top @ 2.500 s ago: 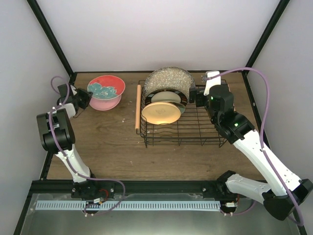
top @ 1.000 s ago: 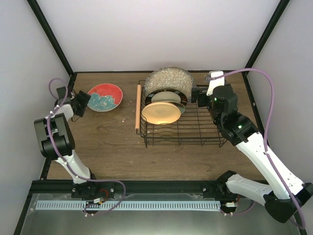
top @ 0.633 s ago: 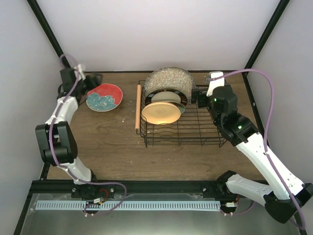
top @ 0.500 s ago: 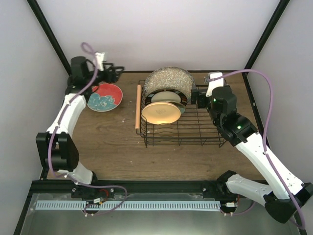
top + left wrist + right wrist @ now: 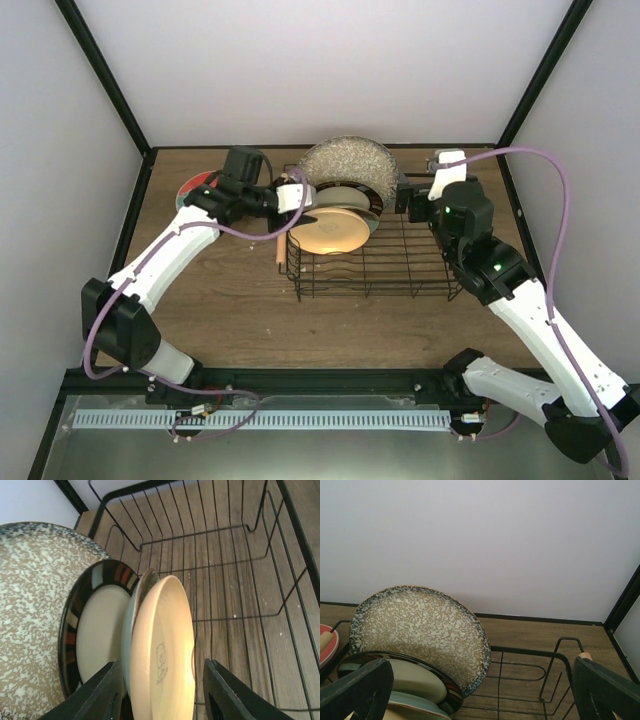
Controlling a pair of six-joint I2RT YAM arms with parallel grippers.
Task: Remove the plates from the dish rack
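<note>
Four round plates stand on edge in the rectangular black wire dish rack (image 5: 372,296). From the front they are:
- yellow-tan plate (image 5: 162,650)
- pale green plate (image 5: 125,645)
- cream plate with dark striped rim (image 5: 97,630)
- large speckled grey-beige plate (image 5: 35,605)

The left gripper (image 5: 161,664) is open and straddles the yellow-tan plate. The right gripper (image 5: 481,662), open wide, hovers at the rack's 3 o'clock edge. A red plate (image 5: 190,185) lies on the wooden surface (image 5: 230,300) at 9 o'clock.

A brown wood-grain tabletop (image 5: 230,300) fills the middle of the scene. Plain pale walls (image 5: 320,70) close it in on the far, left and right sides, with black frame bars (image 5: 100,68) slanting up at the two far corners. Along the near edge runs a black rail (image 5: 340,380), and nearer still a white ribbed strip (image 5: 300,420) lies on a grey surface (image 5: 330,455).
</note>
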